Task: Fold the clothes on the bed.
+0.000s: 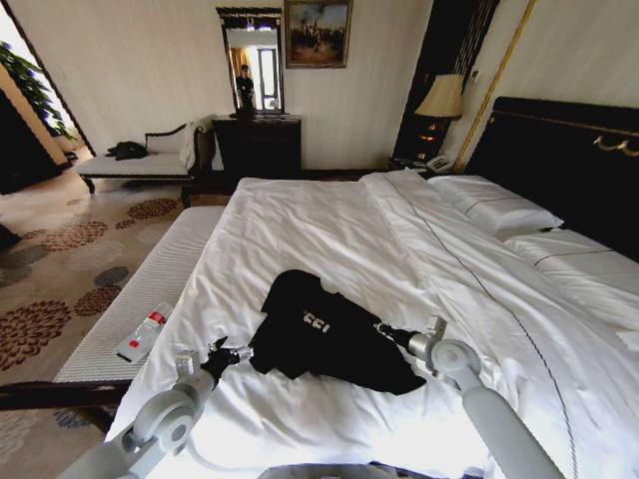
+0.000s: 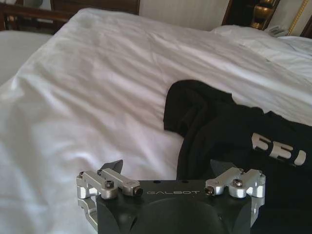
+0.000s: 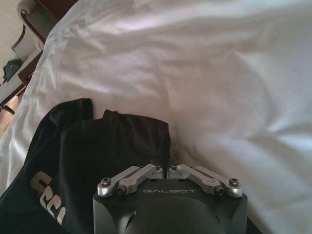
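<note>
Head view: black top (image 1: pixel 334 339) lies crumpled on the white duvet (image 1: pixel 329 239) near the foot of the bed (image 1: pixel 559 160), white lettering partly visible on its chest. L gripper (image 1: pixel 238 353) hovers at the garment's left edge, just beside the cloth. R gripper (image 1: pixel 387 331) is at the garment's right edge, w/ its tip on the black fabric. A white bench (image 1: pixel 150 289) runs along the bed's left side w/ a small bottle (image 1: pixel 145 332) lying on it.

Left wrist view: L gripper (image 2: pixel 170 170) has its linkages splayed wide, jaws open w/ nothing between them; the top (image 2: pixel 234 136) spreads in front, lettering (image 2: pixel 279 148) showing, duvet (image 2: pixel 97 97) beyond.

Right wrist view: R gripper (image 3: pixel 163 163) has its linkages drawn together at the centre, fingers closed at the top's (image 3: pixel 97 146) edge; fingertips are hidden, so whether cloth is actually pinched can't be told. Wrinkled duvet (image 3: pixel 219 73) lies beyond.
</note>
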{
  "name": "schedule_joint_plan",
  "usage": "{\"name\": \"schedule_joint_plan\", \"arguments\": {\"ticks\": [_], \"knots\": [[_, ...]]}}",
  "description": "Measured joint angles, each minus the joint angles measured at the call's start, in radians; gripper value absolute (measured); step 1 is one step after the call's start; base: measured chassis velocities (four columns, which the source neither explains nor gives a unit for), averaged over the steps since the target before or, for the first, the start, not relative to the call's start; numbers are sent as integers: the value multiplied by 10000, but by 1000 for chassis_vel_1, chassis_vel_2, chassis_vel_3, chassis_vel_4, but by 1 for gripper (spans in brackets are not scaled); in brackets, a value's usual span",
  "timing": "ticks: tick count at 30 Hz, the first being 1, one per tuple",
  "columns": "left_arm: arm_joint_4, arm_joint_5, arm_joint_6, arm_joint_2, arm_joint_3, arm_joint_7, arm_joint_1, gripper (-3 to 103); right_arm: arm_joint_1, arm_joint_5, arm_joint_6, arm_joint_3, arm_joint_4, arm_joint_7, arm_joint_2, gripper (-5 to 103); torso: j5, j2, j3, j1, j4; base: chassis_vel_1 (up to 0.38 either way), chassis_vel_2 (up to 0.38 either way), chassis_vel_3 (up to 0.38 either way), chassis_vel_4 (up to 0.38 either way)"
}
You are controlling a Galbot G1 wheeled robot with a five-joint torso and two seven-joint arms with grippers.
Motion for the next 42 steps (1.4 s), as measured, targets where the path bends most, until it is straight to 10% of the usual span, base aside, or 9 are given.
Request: {"name": "schedule_joint_plan", "arguments": {"ticks": [14, 28, 42], "knots": [[-390, -346, -85, 900, -78, 6, -1351, 100, 408, -3538, 1454, -385, -409, -1152, -215, 1, 1, -1, 0, 0, 0, 0, 0, 0, 0], [1339, -1120, 79, 1228, 1158, 290, -4118, 100, 965, -4129, 1782, -1428, -895, -1427, -313, -1, 4, -1, 1, 1, 3, 0, 0, 0, 0], [1251, -1115, 128, 1084, 1368, 283, -3869, 100, 1734, -4150, 2199, -1624, -1840, -1551, -282, 48, -1, -1, 0, 1, -1, 0, 0, 0, 0]]}}
